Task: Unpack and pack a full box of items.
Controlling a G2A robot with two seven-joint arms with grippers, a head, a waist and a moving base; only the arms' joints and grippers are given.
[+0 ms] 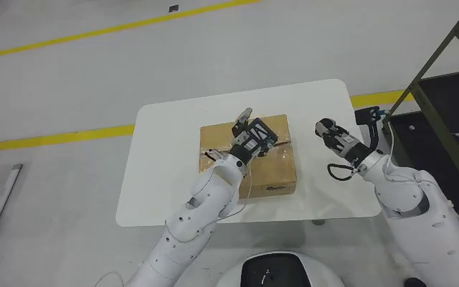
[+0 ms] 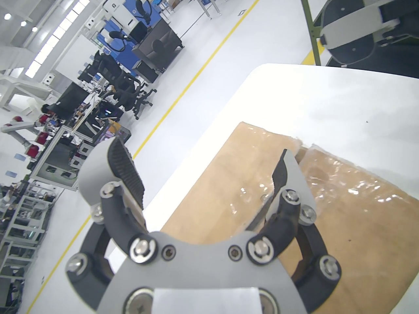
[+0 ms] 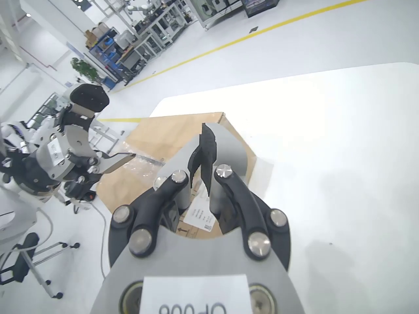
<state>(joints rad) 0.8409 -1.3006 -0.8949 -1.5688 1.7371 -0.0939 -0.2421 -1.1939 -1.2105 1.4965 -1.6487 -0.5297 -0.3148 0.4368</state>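
Note:
A closed cardboard box (image 1: 269,172) lies in the middle of the white table (image 1: 168,165), its top seam covered by clear tape (image 2: 330,178). My left gripper (image 1: 254,130) hovers open over the box's far half. In the left wrist view this gripper (image 2: 203,171) has one finger (image 2: 284,178) by the taped seam and the other past the box's edge, nothing between them. My right gripper (image 1: 324,129) is shut and empty, held above bare table just right of the box. The right wrist view shows its closed fingers (image 3: 206,151) in front of the box (image 3: 157,132).
A dark metal rack (image 1: 430,93) stands beside the table's right end. Bare table surface lies left and right of the box. The table's rounded edge (image 2: 262,70) is close behind the box. A yellow floor line (image 1: 64,136) runs past the table.

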